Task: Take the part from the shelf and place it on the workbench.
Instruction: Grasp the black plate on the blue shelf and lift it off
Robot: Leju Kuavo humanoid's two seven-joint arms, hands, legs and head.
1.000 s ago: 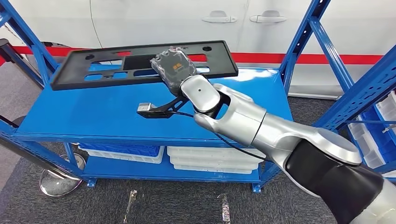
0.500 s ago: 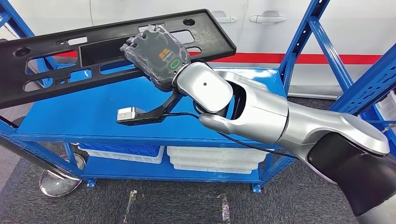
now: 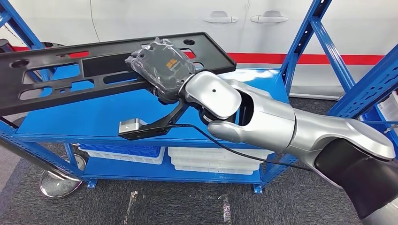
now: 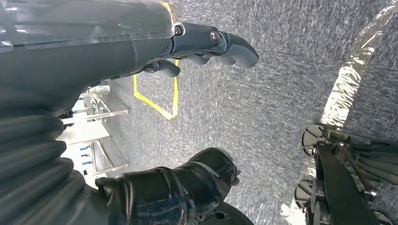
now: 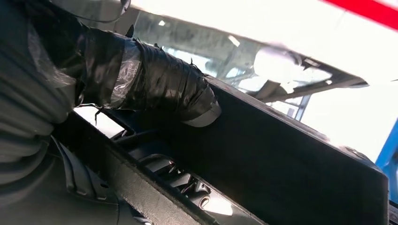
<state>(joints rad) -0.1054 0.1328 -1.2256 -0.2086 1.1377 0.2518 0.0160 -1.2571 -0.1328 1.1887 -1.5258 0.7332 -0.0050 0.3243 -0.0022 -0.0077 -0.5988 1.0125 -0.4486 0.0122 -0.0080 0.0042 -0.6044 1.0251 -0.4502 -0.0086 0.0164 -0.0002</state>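
Observation:
The part is a long black plastic panel (image 3: 94,70) with several cut-outs, held in the air above the blue shelf (image 3: 94,119). My right hand (image 3: 162,70), under a grey cover, grips the panel near its right end. The panel slopes down toward the left edge of the head view. In the right wrist view the taped thumb (image 5: 155,89) presses on the panel's black face (image 5: 281,164). My left hand (image 4: 206,44) hangs over grey carpet with its fingers loosely curled and nothing in it.
Blue shelf uprights (image 3: 312,35) stand at right and left. White trays (image 3: 213,159) lie on the lower shelf. A white car body (image 3: 187,18) with a red stripe is behind the shelf. A round metal base (image 3: 58,180) sits on the carpet at lower left.
My right hand has lifted the panel off the shelf and drawn it toward me and to the left; it is now a little lower and flatter than half a second ago.

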